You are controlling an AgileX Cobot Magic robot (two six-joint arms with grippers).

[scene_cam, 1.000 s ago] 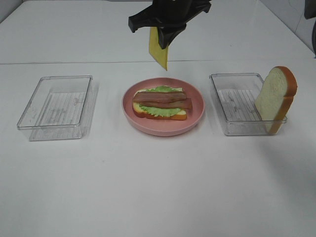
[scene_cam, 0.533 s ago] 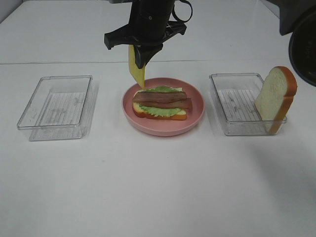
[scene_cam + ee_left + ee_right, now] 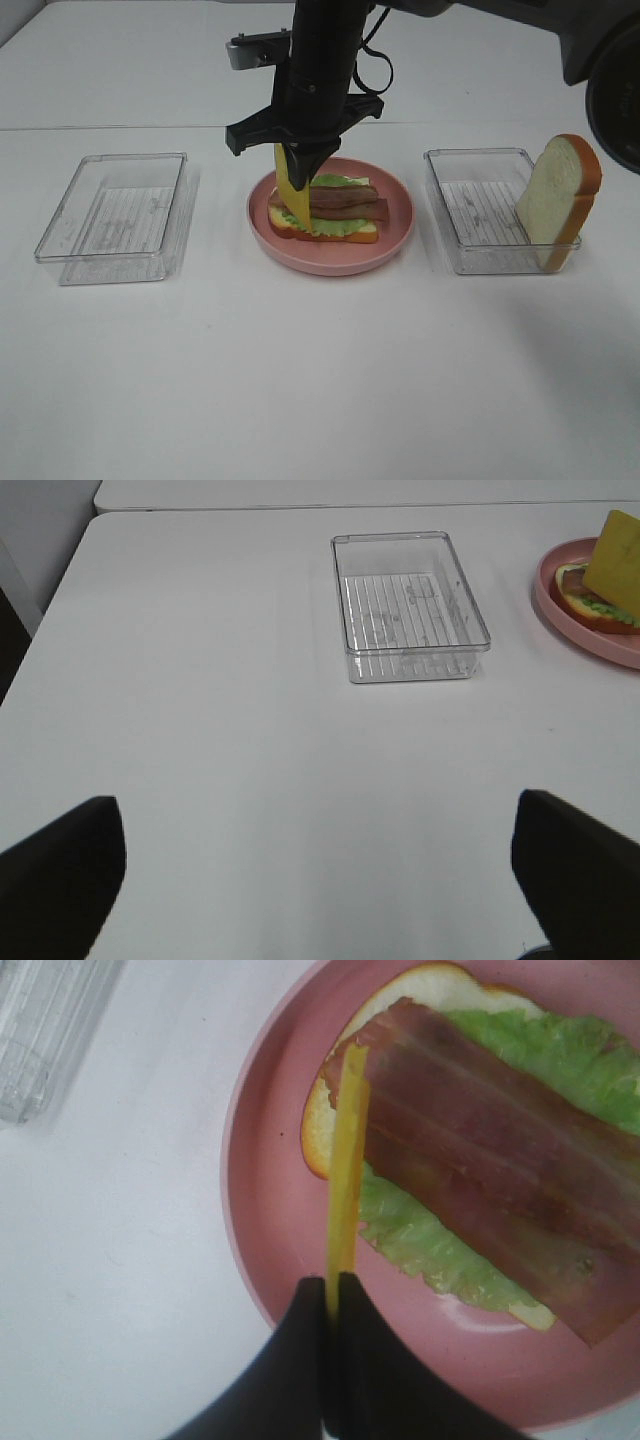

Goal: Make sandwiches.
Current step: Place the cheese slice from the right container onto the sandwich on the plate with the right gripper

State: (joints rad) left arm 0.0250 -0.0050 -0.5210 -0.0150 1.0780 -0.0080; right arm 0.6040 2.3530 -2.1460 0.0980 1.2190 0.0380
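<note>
Over the plate (image 3: 395, 245) — right gripper (image 3: 300, 172) pinching cheese slice (image 3: 293, 195) edge-down.

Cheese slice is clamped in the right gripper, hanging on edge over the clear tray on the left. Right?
Not quite. The right gripper does clamp the cheese slice on edge, but over the pink plate, at the stack's left end; the exterior high view shows it.

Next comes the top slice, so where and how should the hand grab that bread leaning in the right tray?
Probably by the upper crust end of the bread, coming from above. It stands nearly upright against the tray wall, so its top edge sticks up free, its flat faces exposed for the fingers.
</note>
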